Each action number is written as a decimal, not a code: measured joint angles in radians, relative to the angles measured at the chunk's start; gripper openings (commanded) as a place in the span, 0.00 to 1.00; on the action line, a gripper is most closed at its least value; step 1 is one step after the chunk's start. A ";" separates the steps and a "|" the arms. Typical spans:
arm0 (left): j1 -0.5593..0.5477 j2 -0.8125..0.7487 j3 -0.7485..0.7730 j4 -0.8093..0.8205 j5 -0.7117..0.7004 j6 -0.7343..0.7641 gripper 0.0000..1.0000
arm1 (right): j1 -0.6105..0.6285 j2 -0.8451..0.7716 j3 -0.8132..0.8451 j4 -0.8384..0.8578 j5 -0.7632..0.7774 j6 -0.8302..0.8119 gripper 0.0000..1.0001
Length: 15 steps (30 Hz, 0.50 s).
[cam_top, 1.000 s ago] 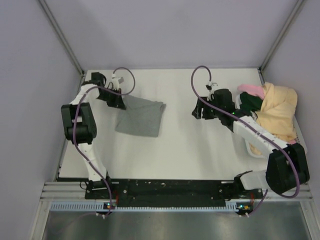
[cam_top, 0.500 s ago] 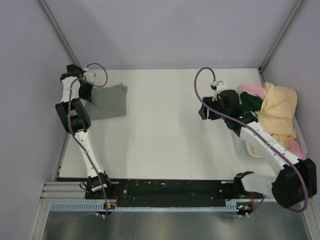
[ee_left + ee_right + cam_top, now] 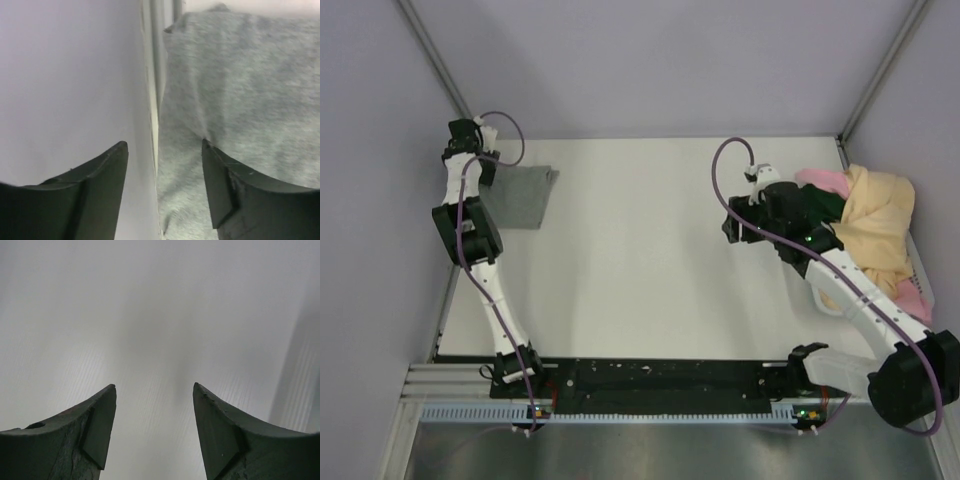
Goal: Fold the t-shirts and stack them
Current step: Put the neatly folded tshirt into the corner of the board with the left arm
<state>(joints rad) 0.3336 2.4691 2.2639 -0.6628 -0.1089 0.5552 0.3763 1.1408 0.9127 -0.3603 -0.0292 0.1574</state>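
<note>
Four t-shirts counted. One heather grey t-shirt (image 3: 523, 196) lay folded flat in far-left corner of table (image 3: 640, 270), edge against side wall (image 3: 65, 75). Three others sat heaped at table's right edge: pale yellow t-shirt (image 3: 876, 226) on top, pink t-shirt (image 3: 823, 180) and dark green t-shirt (image 3: 826, 206) partly under it.

Two grippers. Left gripper (image 3: 164, 145) hung over grey shirt's wall-side edge, fingers spread, nothing between them. Right gripper (image 3: 154, 386) was near pile over bare table, fingers apart, holding nothing.
</note>
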 measured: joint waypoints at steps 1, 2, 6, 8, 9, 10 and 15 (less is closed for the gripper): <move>0.000 0.000 0.000 0.020 -0.017 -0.010 0.72 | 0.000 -0.005 0.000 -0.003 0.000 -0.001 0.63; 0.000 0.000 0.000 0.037 -0.031 -0.015 0.72 | 0.000 -0.009 0.000 -0.005 0.001 -0.001 0.63; 0.000 -0.040 -0.087 0.112 -0.053 -0.034 0.75 | 0.000 -0.014 0.000 -0.008 0.001 0.000 0.64; -0.001 -0.096 -0.174 0.123 -0.039 -0.039 0.82 | 0.000 -0.014 0.000 -0.009 0.002 0.000 0.66; -0.002 -0.134 -0.220 0.127 -0.027 -0.042 0.92 | 0.000 -0.014 0.000 -0.009 0.002 0.000 0.67; -0.003 -0.179 -0.272 0.133 -0.008 -0.044 0.99 | 0.000 -0.014 0.000 -0.009 0.003 0.000 0.68; -0.054 -0.504 -0.577 0.148 0.145 -0.040 0.99 | -0.001 -0.014 -0.002 -0.011 0.024 -0.001 0.76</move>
<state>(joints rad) 0.2794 1.9648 1.6867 -0.5144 0.0360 0.5156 0.3756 1.1263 0.9112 -0.3717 -0.0051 0.1566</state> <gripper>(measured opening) 0.985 0.698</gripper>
